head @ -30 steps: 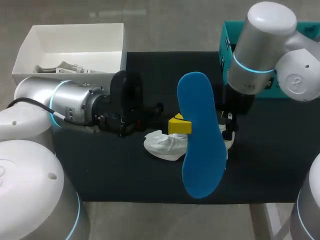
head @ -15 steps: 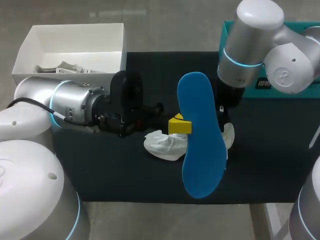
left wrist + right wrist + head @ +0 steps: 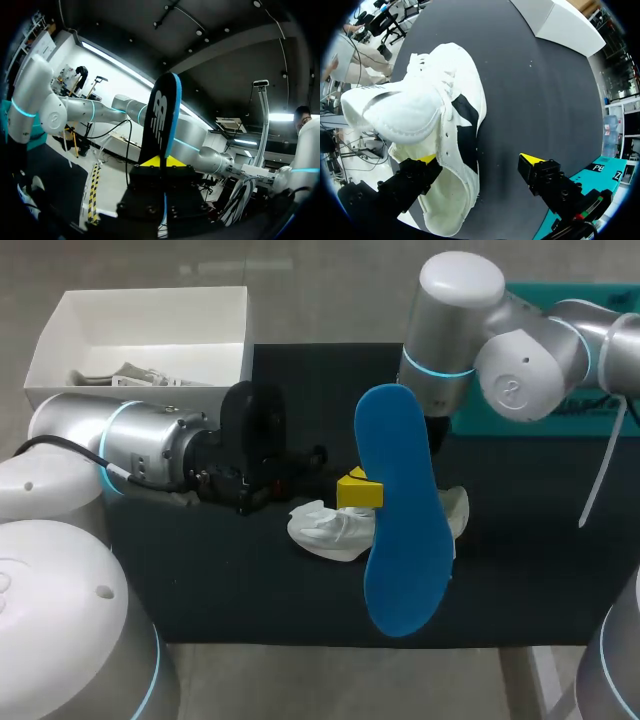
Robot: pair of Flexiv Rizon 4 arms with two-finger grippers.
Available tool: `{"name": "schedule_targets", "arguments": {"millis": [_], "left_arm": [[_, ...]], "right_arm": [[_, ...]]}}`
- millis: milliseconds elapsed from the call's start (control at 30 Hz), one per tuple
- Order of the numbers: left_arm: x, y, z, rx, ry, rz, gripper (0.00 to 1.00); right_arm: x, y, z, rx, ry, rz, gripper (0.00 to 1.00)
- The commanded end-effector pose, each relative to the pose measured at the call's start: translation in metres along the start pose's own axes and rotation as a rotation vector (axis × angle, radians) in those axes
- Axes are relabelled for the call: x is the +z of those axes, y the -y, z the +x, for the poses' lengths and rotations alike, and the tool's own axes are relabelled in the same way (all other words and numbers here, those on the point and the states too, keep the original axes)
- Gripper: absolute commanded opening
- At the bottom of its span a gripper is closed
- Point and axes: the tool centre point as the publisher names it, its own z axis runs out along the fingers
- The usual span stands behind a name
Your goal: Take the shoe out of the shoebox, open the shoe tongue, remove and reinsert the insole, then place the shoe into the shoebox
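My left gripper point(image 3: 358, 490) is shut on the blue insole point(image 3: 400, 520), holding it up over the mat; in the left wrist view the insole point(image 3: 162, 115) stands edge-on between the yellow tips of the left gripper point(image 3: 160, 161). Under it the white shoe point(image 3: 330, 530) lies on the black mat. The right arm point(image 3: 460, 330) hangs over the shoe's far end, its fingers hidden behind the insole. In the right wrist view the right gripper point(image 3: 479, 160) is open just above the shoe point(image 3: 445, 125), one finger over the shoe's heel opening, the other over bare mat.
A white shoebox point(image 3: 60, 335) with crumpled paper in it stands at the back left, also seen as the shoebox point(image 3: 560, 20) ahead of the right gripper. A teal box point(image 3: 590, 415) sits at the back right edge of the black mat point(image 3: 250, 590).
The right arm has swung left and toward the back, above the shoe. The left arm and the insole have stayed still.
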Motion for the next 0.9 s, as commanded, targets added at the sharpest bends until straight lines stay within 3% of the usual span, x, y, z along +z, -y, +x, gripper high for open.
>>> {"name": "schedule_targets", "arguments": {"millis": [33,67,567,667,767,833,900], "left_arm": [[0.0,-0.001,0.001,0.0,0.002,0.003,0.0],[0.0,-0.001,0.001,0.0,0.002,0.003,0.0],[0.0,-0.001,0.001,0.0,0.002,0.003,0.0],[0.0,-0.001,0.001,0.0,0.002,0.003,0.0],[0.0,-0.001,0.001,0.0,0.002,0.003,0.0],[0.0,-0.001,0.001,0.0,0.002,0.003,0.0],[0.0,-0.001,0.001,0.0,0.002,0.003,0.0]], "right_arm": [[0.013,-0.003,0.001,0.027,-0.015,0.009,0.25],[0.015,-0.001,0.003,0.038,-0.019,0.005,0.0],[0.015,-0.001,0.003,0.038,-0.019,0.005,0.0],[-0.005,-0.003,0.001,0.165,-0.024,0.034,0.0],[-0.023,-0.001,-0.007,0.39,-0.009,0.031,0.0],[-0.035,0.0,-0.013,0.608,-0.048,-0.027,0.0],[-0.039,0.003,-0.017,0.835,-0.094,-0.001,0.0]]}}
